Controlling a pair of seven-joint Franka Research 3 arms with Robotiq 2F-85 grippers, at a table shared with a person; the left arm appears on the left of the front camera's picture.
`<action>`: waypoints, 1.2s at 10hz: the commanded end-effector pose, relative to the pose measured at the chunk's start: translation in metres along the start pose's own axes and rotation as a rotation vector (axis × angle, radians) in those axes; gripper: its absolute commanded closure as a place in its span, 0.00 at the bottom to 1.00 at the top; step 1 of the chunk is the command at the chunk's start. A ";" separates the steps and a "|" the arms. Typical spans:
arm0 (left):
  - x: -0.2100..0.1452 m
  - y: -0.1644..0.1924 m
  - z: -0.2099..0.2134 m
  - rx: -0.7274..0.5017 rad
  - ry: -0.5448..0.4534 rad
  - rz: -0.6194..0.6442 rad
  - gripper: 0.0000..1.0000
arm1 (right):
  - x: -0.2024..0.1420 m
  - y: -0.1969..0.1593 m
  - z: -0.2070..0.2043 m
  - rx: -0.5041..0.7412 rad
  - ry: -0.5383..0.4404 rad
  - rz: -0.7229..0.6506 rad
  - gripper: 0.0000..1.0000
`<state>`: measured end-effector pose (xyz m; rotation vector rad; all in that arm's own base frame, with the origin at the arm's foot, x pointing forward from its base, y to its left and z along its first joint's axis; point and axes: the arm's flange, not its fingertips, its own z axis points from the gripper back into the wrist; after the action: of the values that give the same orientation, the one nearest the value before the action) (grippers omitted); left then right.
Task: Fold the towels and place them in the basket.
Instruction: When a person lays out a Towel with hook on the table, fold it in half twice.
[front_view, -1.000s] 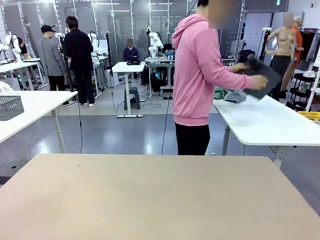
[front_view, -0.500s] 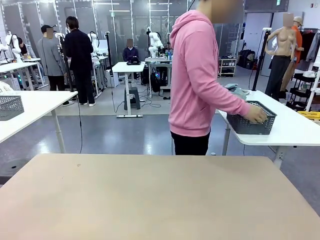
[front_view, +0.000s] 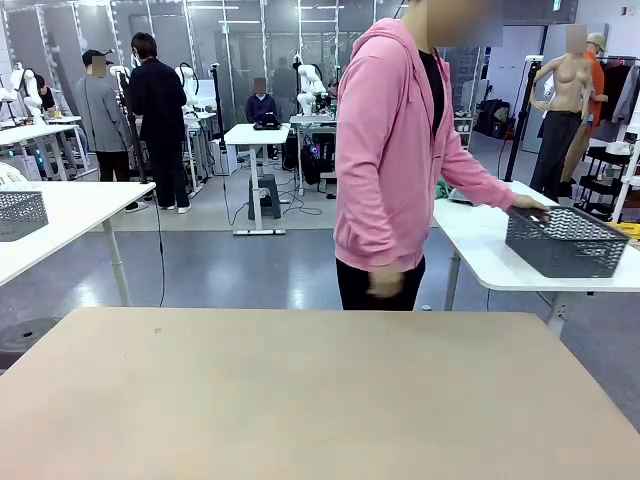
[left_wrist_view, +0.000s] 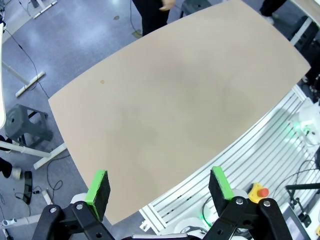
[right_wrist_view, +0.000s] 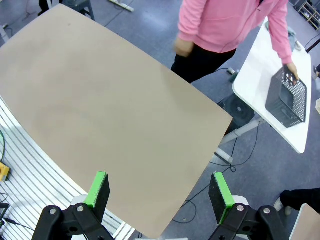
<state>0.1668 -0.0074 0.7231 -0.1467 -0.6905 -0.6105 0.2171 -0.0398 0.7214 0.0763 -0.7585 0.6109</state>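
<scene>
Beige counter (front_view: 320, 400), its top bare, as I see it from my station. My left end effector (left_wrist_view: 159, 186) and right end effector (right_wrist_view: 159, 189) hang over its near edge, jaws spread wide, with nothing between the green pads (left_wrist_view: 98, 186). Beyond the far edge stands a person in a pink hoodie (front_view: 385, 150), one hand (front_view: 528, 203) on the rim of the basket (front_view: 565, 242). The basket sits upright near the front edge of a separate white counter (front_view: 480, 235) to the right.
</scene>
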 end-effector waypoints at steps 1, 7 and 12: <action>0.003 0.001 0.003 0.002 0.005 -0.002 0.00 | 0.001 -0.001 0.000 0.000 0.001 -0.001 0.00; 0.003 0.001 0.003 0.002 0.005 -0.002 0.00 | 0.001 -0.001 0.000 0.000 0.001 -0.001 0.00; 0.003 0.001 0.003 0.002 0.005 -0.002 0.00 | 0.001 -0.001 0.000 0.000 0.001 -0.001 0.00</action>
<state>0.1668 -0.0074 0.7231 -0.1467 -0.6905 -0.6105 0.2171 -0.0398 0.7214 0.0763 -0.7586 0.6109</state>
